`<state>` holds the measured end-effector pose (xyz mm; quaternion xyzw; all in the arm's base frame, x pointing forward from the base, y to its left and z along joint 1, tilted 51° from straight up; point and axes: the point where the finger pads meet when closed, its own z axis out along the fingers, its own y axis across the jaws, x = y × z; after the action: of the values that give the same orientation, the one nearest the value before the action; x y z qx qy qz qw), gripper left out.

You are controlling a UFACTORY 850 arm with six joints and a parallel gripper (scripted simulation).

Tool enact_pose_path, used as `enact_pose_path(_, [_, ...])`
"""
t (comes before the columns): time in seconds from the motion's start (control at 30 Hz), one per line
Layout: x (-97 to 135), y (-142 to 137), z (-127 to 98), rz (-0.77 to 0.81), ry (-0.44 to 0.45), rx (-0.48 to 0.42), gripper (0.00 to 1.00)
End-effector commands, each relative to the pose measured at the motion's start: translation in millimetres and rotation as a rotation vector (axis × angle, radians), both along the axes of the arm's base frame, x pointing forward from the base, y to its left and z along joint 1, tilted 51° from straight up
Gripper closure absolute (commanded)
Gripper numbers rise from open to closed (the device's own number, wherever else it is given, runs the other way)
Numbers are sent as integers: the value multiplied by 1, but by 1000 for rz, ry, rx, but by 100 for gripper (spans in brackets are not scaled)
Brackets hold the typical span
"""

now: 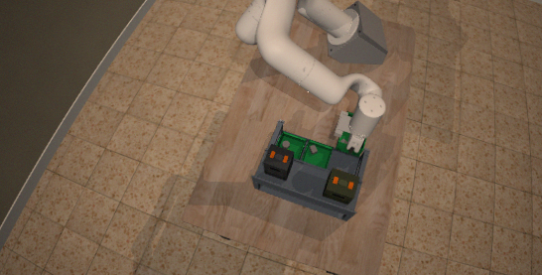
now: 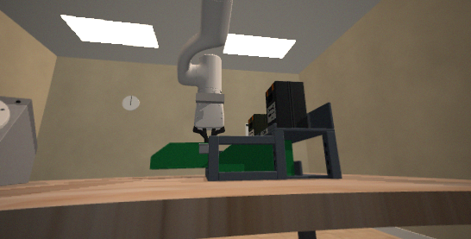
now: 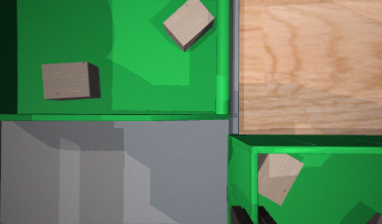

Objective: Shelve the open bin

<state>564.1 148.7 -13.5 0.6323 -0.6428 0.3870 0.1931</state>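
Observation:
My gripper (image 1: 353, 144) is shut on the rim of the open green bin (image 1: 347, 143) and holds it at the shelf's right end, in front of the gap (image 1: 347, 160). In the wrist view the fingertips pinch the bin's left wall, and a wooden block (image 3: 278, 177) lies inside the bin (image 3: 318, 185). In the side view the gripper (image 2: 209, 135) hangs over the shelf's front edge and the green bin (image 2: 181, 156) sticks out in front of the shelf (image 2: 273, 153). Two other green bins (image 1: 290, 143) (image 1: 318, 153) sit in the row, holding wooden blocks (image 3: 68, 80) (image 3: 189, 22).
The grey shelf (image 1: 308, 178) (image 3: 113, 170) has a low top board carrying a black box (image 1: 278, 162) and a dark olive box (image 1: 341, 185). The arm's grey base block (image 1: 359, 36) stands at the table's far end. Bare wooden table (image 3: 313, 60) lies beside the neighbouring bin.

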Motion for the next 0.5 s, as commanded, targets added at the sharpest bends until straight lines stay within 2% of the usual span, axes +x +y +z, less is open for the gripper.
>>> enact_pose_path(0.0, [1, 1, 1, 1, -1, 1, 100])
enact_pose_path(0.47, [10, 2, 3, 1, -1, 1, 100])
